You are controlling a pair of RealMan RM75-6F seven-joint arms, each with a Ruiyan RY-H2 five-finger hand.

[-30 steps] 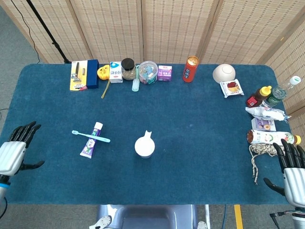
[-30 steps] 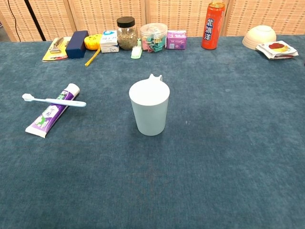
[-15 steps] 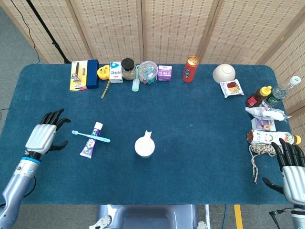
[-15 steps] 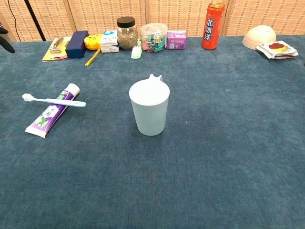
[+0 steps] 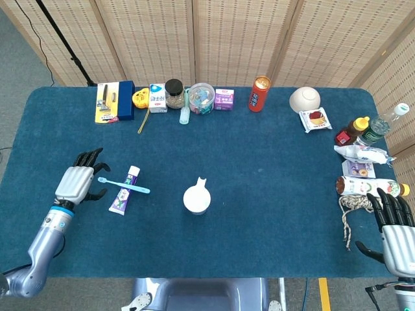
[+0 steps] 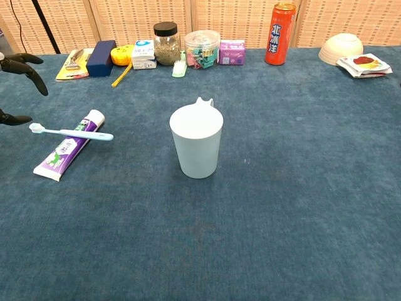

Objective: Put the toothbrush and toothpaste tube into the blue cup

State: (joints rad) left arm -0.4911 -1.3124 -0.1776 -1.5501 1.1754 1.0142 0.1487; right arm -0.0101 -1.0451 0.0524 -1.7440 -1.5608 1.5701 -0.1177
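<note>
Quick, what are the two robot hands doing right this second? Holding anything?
Left hand: open, fingers spread, holding nothing, right beside the brush end of the toothbrush.
Right hand: open, fingers apart, holding nothing, at the table's right edge.

The chest view's edge cuts off the left hand (image 6: 15, 75); only dark fingertips show.

Left hand (image 5: 80, 179) spread; right hand (image 5: 394, 228) spread.

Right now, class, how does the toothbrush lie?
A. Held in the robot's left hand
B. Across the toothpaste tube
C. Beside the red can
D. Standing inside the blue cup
B: the toothbrush rests crosswise on the toothpaste tube, left of the blue cup; the left hand holds nothing.
</note>
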